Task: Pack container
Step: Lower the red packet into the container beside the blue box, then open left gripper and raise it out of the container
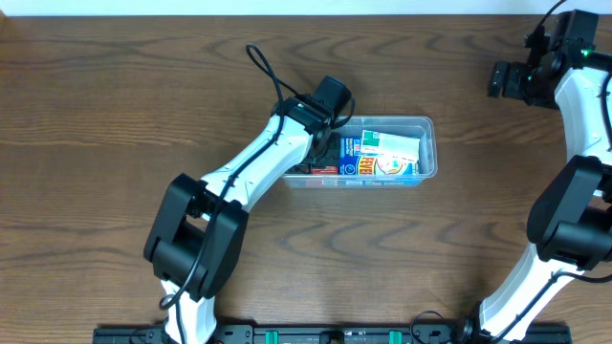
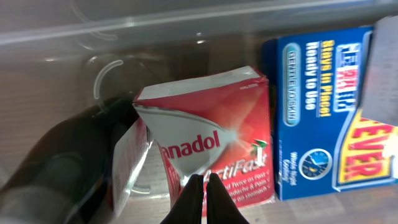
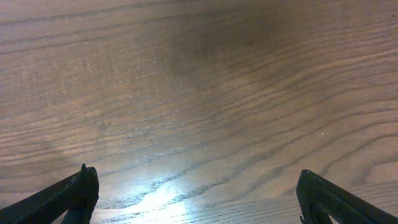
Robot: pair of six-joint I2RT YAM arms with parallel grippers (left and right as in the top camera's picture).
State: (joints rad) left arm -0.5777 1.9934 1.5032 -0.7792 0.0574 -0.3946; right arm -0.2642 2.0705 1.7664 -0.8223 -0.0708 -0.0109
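The clear plastic container lies at the table's middle, and its wall fills the top of the left wrist view. Inside it a red Panadol box leans beside a blue box. My left gripper is down in the container's left end. Its fingertips are pressed together just in front of the red box, with nothing between them. My right gripper hangs wide open over bare wood at the far right corner, far from the container.
A green-and-white pack lies in the container's right half, on top of the blue box. A white flap and a dark shape lie left of the red box. Brown wood table surrounds the container on all sides.
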